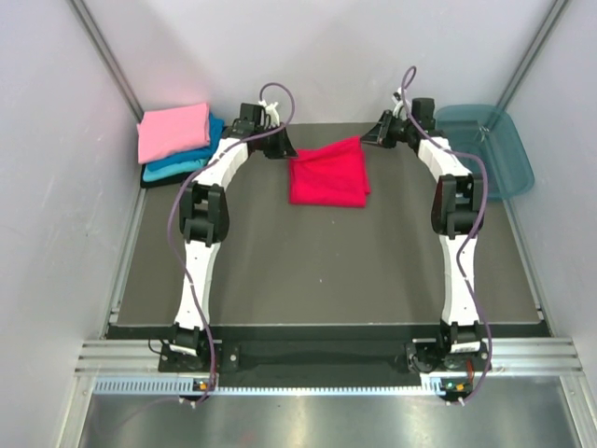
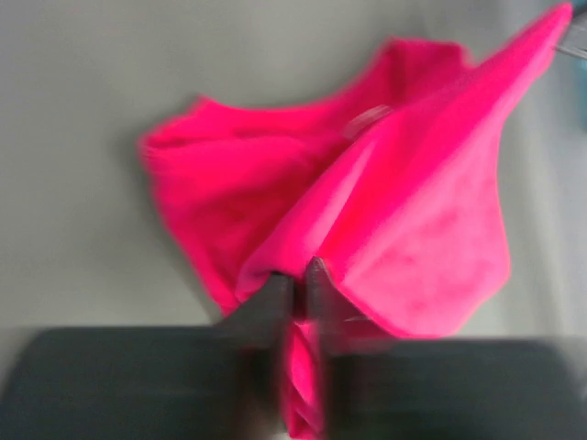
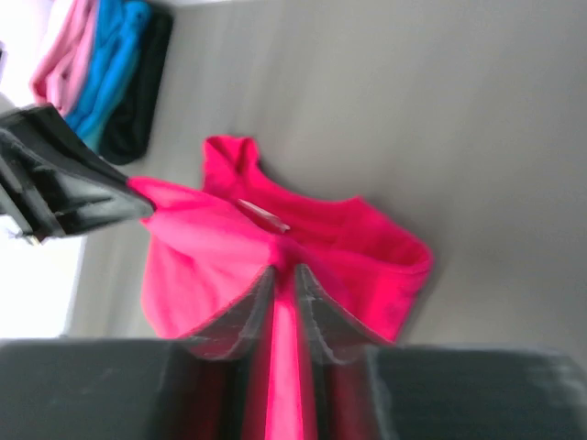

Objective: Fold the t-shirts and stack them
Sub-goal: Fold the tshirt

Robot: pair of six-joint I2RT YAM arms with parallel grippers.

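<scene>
Pinching opposite corners of the crimson-red t-shirt (image 1: 328,175), the left gripper (image 1: 280,140) and right gripper (image 1: 371,138) are holding its far edge above the table (image 1: 326,271), beside the folded stack (image 1: 175,142).

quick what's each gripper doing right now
Left gripper: shut on the red shirt.
Right gripper: shut on the same red shirt.
</scene>
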